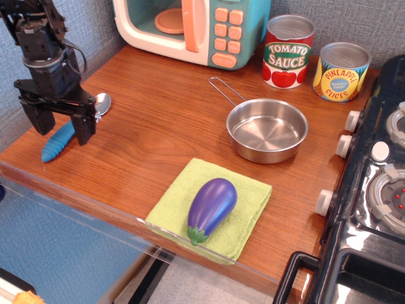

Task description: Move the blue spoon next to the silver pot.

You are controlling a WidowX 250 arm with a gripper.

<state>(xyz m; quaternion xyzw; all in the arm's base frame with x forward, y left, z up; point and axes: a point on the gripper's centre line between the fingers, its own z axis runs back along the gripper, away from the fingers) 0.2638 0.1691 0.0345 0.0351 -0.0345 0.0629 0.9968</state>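
Note:
The blue spoon [58,141] lies on the wooden counter at the far left, ribbed light-blue handle toward the front edge, silver bowl [102,102] toward the back. My black gripper [61,126] is open and hangs over the spoon's middle, one finger on each side of the handle; it hides part of the handle. The silver pot [267,130] with its wire loop handle sits right of centre, far from the spoon, empty.
A purple eggplant [211,202] lies on a green cloth [250,206] at the front. A toy microwave [196,28], a tomato sauce can [288,50] and a pineapple can [342,71] stand at the back. A black stove [373,190] borders the right side.

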